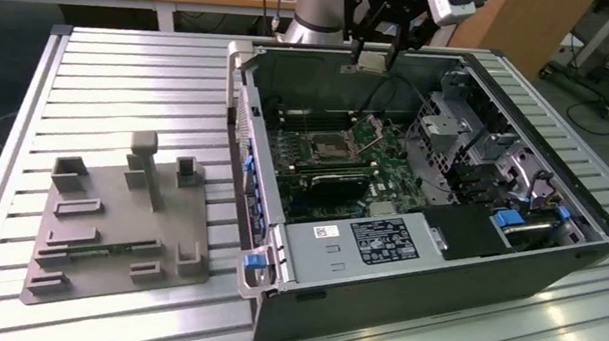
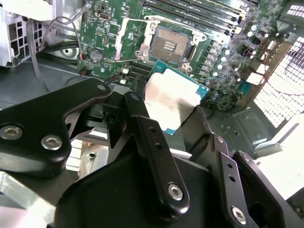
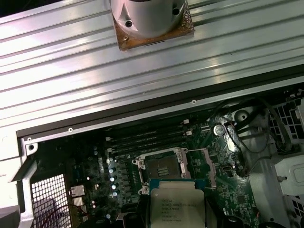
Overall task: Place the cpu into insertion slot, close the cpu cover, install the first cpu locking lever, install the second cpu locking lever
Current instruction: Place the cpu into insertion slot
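Clamping silvery-tan flat square cpu [image 2: 173,97] by its edges, black gripper [image 2: 166,107] hangs well apart from silver-rimmed square insertion slot [image 2: 170,43].

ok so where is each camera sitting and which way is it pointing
Exterior view: off the arm, high over the slatted table, looking down into the open computer case; the arm and the gripper holding the cpu show.
First wrist view: on the arm above the case, facing the insertion slot and, past it, a round pale base, probably the arm's own.
Second wrist view: behind the black fingers, looking along them at the slot.
Both wrist views share the cpu and the slot beyond it.
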Controlling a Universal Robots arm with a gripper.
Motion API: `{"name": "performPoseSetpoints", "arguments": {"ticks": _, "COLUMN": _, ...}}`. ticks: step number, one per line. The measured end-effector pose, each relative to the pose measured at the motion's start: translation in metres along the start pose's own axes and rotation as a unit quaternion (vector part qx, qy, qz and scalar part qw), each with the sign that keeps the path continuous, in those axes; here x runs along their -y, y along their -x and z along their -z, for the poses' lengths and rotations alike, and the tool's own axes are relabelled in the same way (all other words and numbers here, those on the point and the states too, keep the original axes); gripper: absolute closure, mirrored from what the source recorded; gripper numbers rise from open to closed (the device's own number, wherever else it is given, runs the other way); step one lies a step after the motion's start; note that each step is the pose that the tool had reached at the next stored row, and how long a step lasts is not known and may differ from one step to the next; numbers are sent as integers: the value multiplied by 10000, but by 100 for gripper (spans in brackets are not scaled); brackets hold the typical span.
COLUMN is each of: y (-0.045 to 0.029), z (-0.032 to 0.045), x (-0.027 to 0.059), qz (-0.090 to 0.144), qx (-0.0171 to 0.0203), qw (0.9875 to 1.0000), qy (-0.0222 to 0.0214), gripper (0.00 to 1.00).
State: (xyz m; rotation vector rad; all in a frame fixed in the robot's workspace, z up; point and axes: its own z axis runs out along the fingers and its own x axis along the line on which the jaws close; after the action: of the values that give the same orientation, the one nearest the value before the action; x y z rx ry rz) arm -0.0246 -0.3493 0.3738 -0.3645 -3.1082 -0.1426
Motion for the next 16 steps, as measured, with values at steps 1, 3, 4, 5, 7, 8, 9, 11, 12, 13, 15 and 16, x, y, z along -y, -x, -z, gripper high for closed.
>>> {"name": "performPoseSetpoints", "arguments": {"ticks": 1, "y": 0, "z": 0, "x": 0, "qz": 0, "qx": 0, "qw": 10000, "qy": 0, "gripper": 46}}
{"name": "performPoseSetpoints", "arguments": {"ticks": 3, "y": 0, "z": 0, "x": 0, "qz": -1, "qx": 0, "qw": 10000, "qy": 0, "gripper": 46}}
{"name": "performPoseSetpoints", "arguments": {"ticks": 4, "y": 0, "z": -1, "x": 0, "qz": -1, "qx": 0, "qw": 10000, "qy": 1, "gripper": 46}}
{"name": "performPoseSetpoints", "arguments": {"ticks": 5, "y": 0, "z": -1, "x": 0, "qz": -1, "qx": 0, "qw": 10000, "qy": 1, "gripper": 46}}
{"name": "performPoseSetpoints", "arguments": {"ticks": 7, "y": 0, "z": 0, "x": 0, "qz": -1, "qx": 0, "qw": 10000, "qy": 0, "gripper": 46}}
{"name": "performPoseSetpoints", "arguments": {"ticks": 8, "y": 0, "z": 0, "x": 0, "qz": -1, "qx": 0, "qw": 10000, "qy": 0, "gripper": 46}}
{"name": "performPoseSetpoints", "arguments": {"ticks": 9, "y": 0, "z": 0, "x": 0, "qz": -2, "qx": 0, "qw": 10000, "qy": 0, "gripper": 46}}
{"name": "performPoseSetpoints", "arguments": {"ticks": 11, "y": 0, "z": 0, "x": 0, "qz": -7, "qx": 1, "qw": 10000, "qy": 0, "gripper": 46}}
{"name": "performPoseSetpoints", "arguments": {"ticks": 12, "y": 0, "z": 0, "x": 0, "qz": -13, "qx": 1, "qw": 10000, "qy": 0, "gripper": 46}}
{"name": "performPoseSetpoints", "arguments": {"ticks": 13, "y": 0, "z": -1, "x": 0, "qz": -21, "qx": 2, "qw": 10000, "qy": 1, "gripper": 46}}
{"name": "performPoseSetpoints", "arguments": {"ticks": 15, "y": 0, "z": -1, "x": 0, "qz": -52, "qx": 5, "qw": 10000, "qy": 1, "gripper": 46}}
{"name": "performPoseSetpoints", "arguments": {"ticks": 16, "y": 0, "z": -2, "x": 0, "qz": -76, "qx": 7, "qw": 10000, "qy": 2, "gripper": 46}}
